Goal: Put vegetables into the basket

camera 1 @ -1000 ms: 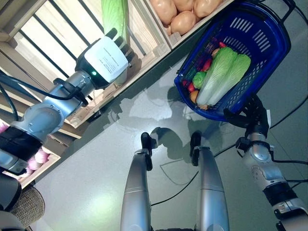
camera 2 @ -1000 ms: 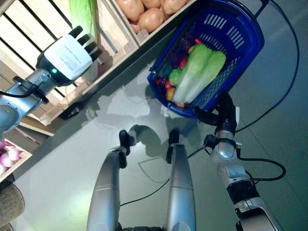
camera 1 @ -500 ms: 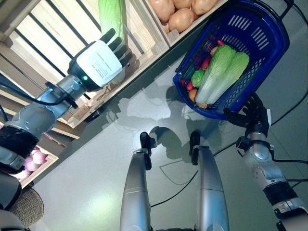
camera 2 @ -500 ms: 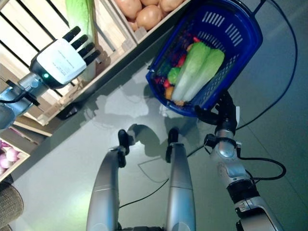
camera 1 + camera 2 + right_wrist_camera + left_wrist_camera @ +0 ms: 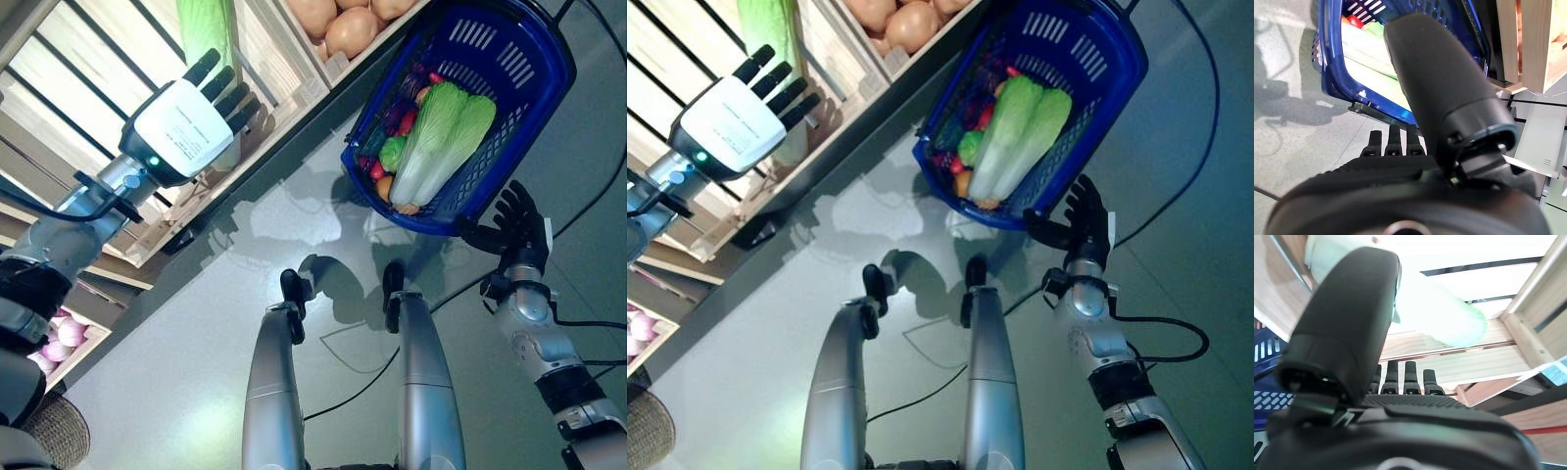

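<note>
With straight fingers and nothing held, the left hand [image 5: 186, 122] reaches toward a napa cabbage [image 5: 204, 22] in the wooden crate [image 5: 269, 44], while the right hand [image 5: 1080, 223], fingers spread, is empty just beside the blue basket [image 5: 549, 69].

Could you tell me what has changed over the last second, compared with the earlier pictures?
The right hand has barely moved: it is still open just beside the blue basket. The left hand has shifted slightly and stays open, reaching toward the cabbage on the wooden shelf. The vegetables in the basket lie as before.
</note>
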### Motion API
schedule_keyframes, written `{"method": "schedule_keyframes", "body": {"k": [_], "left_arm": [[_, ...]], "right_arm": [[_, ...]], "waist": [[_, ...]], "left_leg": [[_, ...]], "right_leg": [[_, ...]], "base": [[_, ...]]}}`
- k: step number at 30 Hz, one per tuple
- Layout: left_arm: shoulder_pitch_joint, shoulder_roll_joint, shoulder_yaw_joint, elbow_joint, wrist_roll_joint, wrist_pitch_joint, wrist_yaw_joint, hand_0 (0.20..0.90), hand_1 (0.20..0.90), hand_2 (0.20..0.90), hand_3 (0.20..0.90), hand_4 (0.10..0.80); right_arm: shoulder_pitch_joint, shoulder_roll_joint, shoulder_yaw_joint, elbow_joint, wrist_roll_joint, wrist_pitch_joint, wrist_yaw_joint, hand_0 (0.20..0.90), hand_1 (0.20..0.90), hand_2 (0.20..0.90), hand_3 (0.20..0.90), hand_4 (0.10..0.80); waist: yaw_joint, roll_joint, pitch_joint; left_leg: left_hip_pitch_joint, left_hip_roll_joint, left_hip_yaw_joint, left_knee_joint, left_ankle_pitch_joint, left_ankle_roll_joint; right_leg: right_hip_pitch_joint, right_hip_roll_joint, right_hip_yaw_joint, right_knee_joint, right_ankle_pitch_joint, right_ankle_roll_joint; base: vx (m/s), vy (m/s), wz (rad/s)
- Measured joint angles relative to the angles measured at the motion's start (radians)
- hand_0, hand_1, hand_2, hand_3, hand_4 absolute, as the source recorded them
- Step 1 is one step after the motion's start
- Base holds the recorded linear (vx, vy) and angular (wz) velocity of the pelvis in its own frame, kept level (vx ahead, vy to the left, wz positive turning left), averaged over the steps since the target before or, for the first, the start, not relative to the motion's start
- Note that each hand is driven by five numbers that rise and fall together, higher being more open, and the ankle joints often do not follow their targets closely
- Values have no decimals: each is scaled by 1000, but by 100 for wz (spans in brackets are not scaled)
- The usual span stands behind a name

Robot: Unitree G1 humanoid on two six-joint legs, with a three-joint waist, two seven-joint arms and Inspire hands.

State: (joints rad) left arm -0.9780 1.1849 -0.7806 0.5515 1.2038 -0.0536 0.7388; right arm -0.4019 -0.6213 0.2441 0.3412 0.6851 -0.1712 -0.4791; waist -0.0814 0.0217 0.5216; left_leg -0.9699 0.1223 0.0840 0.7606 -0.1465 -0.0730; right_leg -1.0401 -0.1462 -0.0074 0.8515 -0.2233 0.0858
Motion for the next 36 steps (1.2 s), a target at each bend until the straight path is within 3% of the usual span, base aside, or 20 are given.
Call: {"method": "schedule_keyframes", "body": {"k": [4, 5, 6, 30, 36], "left_arm": [[-1, -1, -1, 1, -1, 0, -2, 900, 900, 900, 900, 800], [-4, -2, -3, 1, -1, 1, -5, 540, 540, 540, 540, 560], [-15, -2, -19, 2, -3, 4, -11, 300, 300, 300, 300, 400], [-53, -39, -40, 20, -41, 6, -35, 300, 300, 300, 300, 400], [-52, -40, -39, 20, -80, 6, 46, 300, 300, 300, 300, 400]], "right_arm": [[-6, -1, 0, -19, 3, 8, 0, 900, 900, 900, 900, 800], [-6, -2, 0, -23, 3, 8, 0, 900, 900, 900, 900, 800], [-5, -2, 0, -26, 3, 9, 0, 900, 900, 900, 900, 800], [-2, -19, 1, -33, 4, 15, 0, 900, 900, 900, 900, 800], [9, -19, 2, -33, 3, 15, 0, 900, 900, 900, 900, 800]], "waist": [[-8, 0, 0], [-9, 0, 0], [-12, 0, 0], [-13, 0, 0], [-12, -1, 0]], "left_leg": [[-2, 1, 2, 6, -5, 3], [-2, 1, 3, 8, -6, 4], [-2, 1, 4, 11, -7, 5], [-4, 15, 31, 17, -15, 17], [20, 15, 31, 5, -13, 14]], "right_leg": [[0, 0, 2, -1, 1, 2], [0, 0, 4, -1, 1, 3], [0, 1, 5, -1, 2, 4], [-5, 8, 21, -18, 25, 10], [19, 7, 13, -28, 26, 10]], "base": [[10, 34, -2], [16, 45, -4], [13, 32, -3], [8, 9, -3], [19, -24, 0]]}}
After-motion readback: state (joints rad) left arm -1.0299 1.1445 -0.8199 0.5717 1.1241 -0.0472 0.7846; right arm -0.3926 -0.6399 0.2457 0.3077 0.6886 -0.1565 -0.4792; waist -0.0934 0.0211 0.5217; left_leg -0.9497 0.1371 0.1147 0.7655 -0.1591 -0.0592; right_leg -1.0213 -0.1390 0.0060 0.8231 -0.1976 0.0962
